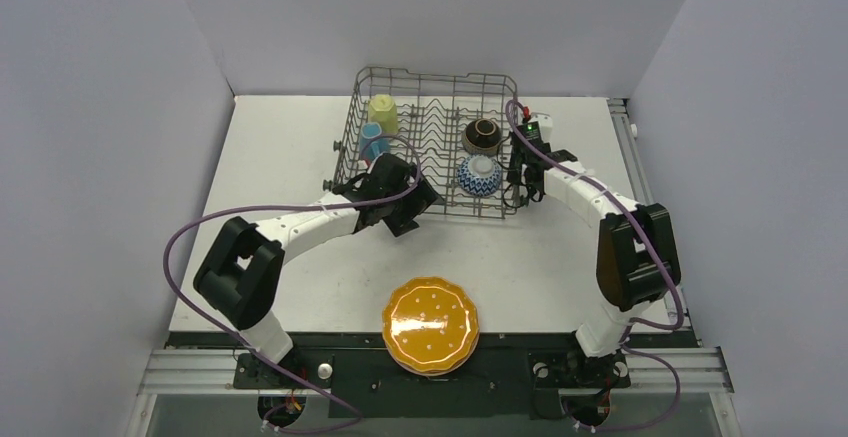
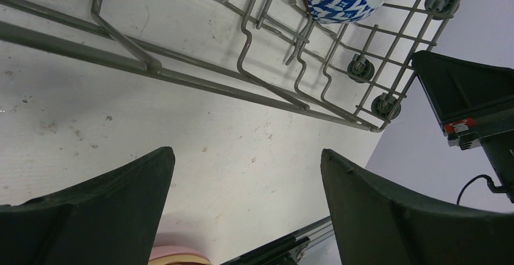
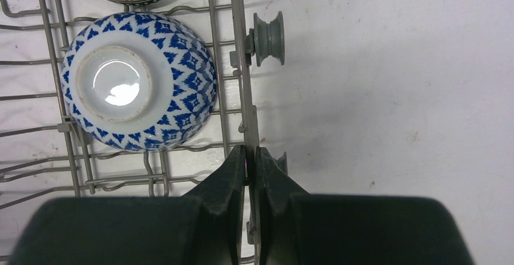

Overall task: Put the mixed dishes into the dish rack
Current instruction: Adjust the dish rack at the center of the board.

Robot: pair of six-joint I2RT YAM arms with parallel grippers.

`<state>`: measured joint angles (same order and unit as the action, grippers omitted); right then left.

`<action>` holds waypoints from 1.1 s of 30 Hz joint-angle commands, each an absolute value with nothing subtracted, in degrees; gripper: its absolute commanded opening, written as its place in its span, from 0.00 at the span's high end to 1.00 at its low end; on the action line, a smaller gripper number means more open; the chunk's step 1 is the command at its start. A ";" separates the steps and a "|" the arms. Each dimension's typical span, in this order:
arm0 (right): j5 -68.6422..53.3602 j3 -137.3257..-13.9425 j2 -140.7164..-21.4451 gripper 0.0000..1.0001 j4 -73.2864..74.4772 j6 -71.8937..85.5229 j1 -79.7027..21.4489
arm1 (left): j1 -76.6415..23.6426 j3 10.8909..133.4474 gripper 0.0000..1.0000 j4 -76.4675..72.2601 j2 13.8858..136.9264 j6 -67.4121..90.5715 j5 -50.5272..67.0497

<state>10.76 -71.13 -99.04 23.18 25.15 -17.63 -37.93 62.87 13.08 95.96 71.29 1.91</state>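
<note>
The right gripper (image 3: 249, 167) is pinching its two black fingers together on the right side wire of the square grey wire dish rack (image 1: 437, 75), near a small grey wheel (image 3: 268, 39). The left gripper (image 2: 245, 162) is hovering by the rack's near edge, toward its left corner, fingers spread wide and holding nothing. The rack is sitting toward the far edge of the white table (image 1: 280, 147). Inside it, a blue-and-white patterned bowl (image 3: 139, 83) is lying upside down at the near right (its white foot ring facing up). A dark brown bowl (image 1: 482, 135) is sitting just behind it, and a pale-yellow mug (image 1: 382, 110) and a blue mug (image 1: 371, 138) are sitting along the left side. An orange scalloped dotted plate (image 1: 431, 324) is resting at the middle of the table's near edge.
</note>
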 commanded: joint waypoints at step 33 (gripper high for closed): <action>13.78 -64.68 -90.12 1.00 21.73 39.88 -47.72 | -32.60 50.16 0.11 20.52 79.93 63.31 4.81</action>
<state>19.86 -60.05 -88.03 26.68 38.85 -42.41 -33.65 51.37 18.63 82.67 66.35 3.38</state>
